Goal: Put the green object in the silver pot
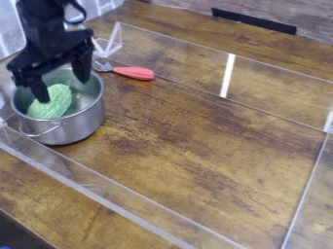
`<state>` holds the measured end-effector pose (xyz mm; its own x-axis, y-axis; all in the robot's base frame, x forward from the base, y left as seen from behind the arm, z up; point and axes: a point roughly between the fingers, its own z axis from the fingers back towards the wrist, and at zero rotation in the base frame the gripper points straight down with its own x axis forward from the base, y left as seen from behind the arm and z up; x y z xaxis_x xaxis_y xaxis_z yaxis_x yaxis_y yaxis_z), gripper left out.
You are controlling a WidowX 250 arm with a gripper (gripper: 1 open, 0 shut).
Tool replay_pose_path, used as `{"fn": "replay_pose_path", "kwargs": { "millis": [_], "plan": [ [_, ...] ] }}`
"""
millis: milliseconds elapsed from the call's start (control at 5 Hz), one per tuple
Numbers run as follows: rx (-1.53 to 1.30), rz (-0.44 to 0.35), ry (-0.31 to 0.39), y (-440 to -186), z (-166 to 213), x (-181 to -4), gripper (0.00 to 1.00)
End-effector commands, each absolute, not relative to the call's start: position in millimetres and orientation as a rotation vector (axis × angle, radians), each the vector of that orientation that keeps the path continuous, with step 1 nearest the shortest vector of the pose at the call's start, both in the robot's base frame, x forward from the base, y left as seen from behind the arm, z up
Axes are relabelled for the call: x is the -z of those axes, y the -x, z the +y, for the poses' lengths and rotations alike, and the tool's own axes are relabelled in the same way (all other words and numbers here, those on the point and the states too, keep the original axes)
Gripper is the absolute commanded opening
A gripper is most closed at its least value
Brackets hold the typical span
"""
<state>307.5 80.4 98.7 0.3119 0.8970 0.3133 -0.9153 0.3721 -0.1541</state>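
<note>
The green object, a light green bumpy oval vegetable, lies inside the silver pot at the left of the wooden table. My black gripper dips into the pot's mouth with its two fingers spread wide. It is open and nothing sits between the fingers. The left fingertip reaches down near the pot's left rim.
A small red-handled tool lies on the table just right of the gripper. Clear acrylic walls fence in the wooden work area. A dark strip sits at the back edge.
</note>
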Motion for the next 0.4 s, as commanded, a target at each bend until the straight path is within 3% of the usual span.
{"fn": "replay_pose_path", "kwargs": {
  "millis": [0, 200],
  "plan": [
    [-1.194, -0.421, -0.039, -316.1, 77.7, -107.7, 1.00],
    [-1.191, -0.414, -0.044, -321.1, 75.6, -105.4, 0.00]
  ]
}}
